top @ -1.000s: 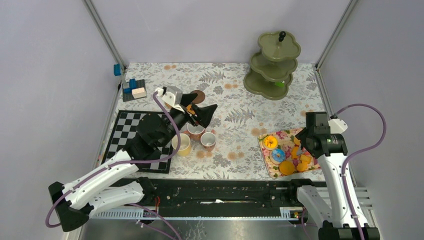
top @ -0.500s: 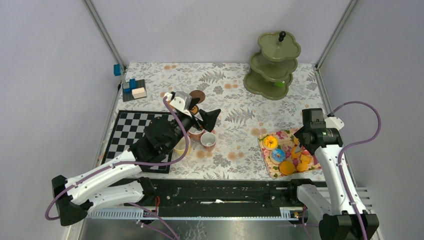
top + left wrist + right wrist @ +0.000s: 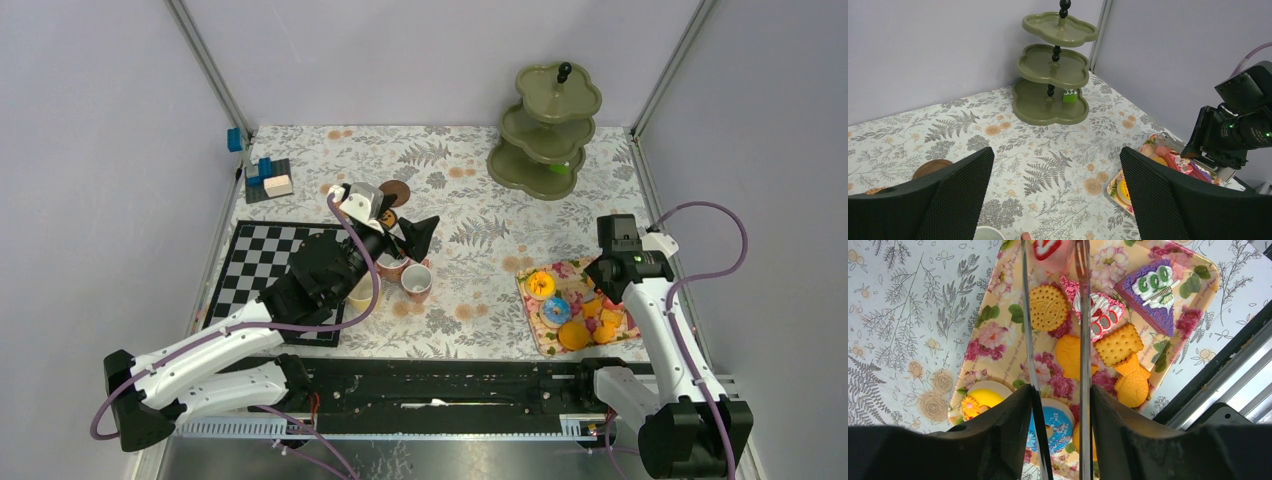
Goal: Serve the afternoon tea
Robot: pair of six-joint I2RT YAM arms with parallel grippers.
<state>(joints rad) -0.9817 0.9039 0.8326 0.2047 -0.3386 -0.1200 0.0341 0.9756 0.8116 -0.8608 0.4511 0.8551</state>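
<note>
Slippage is the main worry: the right end effector (image 3: 1060,390) is clenched on thin metal tongs (image 3: 1084,340), whose blades reach over the crowded sweets on the floral tray (image 3: 1208,270). A pinch here could nudge a neighbouring cookie (image 3: 1048,307) or drop a cake short of the olive three-tier stand (image 3: 1055,75), well apart at the back. The left end effector (image 3: 1055,155) hangs released above the mugs (image 3: 416,282). A fern-print cloth (image 3: 470,220) hides the desk top, and plain pale walls (image 3: 420,60) enclose it.
</note>
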